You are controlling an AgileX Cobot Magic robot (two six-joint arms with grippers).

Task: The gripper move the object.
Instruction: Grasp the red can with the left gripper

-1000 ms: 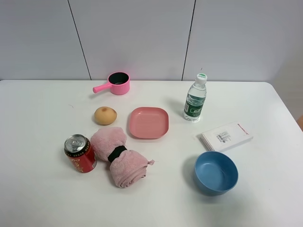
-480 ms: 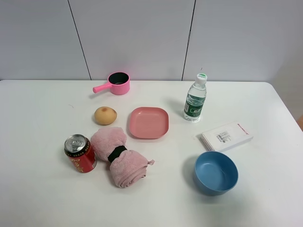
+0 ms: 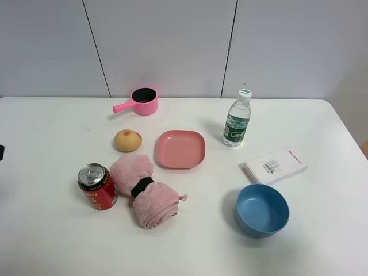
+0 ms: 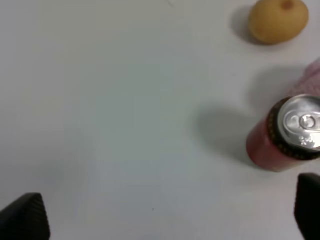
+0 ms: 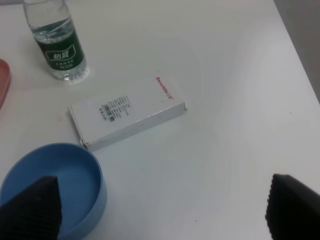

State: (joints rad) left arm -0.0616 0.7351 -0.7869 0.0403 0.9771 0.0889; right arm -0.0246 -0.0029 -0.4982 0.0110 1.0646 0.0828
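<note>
I saw a test lab, plain white table [image 3: 46, 241], bare panelled wall [image 3: 167, 46] behind, pink pan [image 3: 144, 102], blue bowl [image 3: 261, 210], towel [image 3: 146, 192] as props.

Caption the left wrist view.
Open left gripper above white table, near upright red soda can with silver top; tan round object beyond.

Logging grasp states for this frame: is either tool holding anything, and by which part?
Nothing is held. The left tool is open above the table, apart from the red can; the right tool is open, empty too.

exterior: high, over whole table [image 3: 46, 126] | left wrist: downward, shares can [image 4: 287, 135] | right wrist: downward, shares bowl [image 5: 99, 181]
</note>
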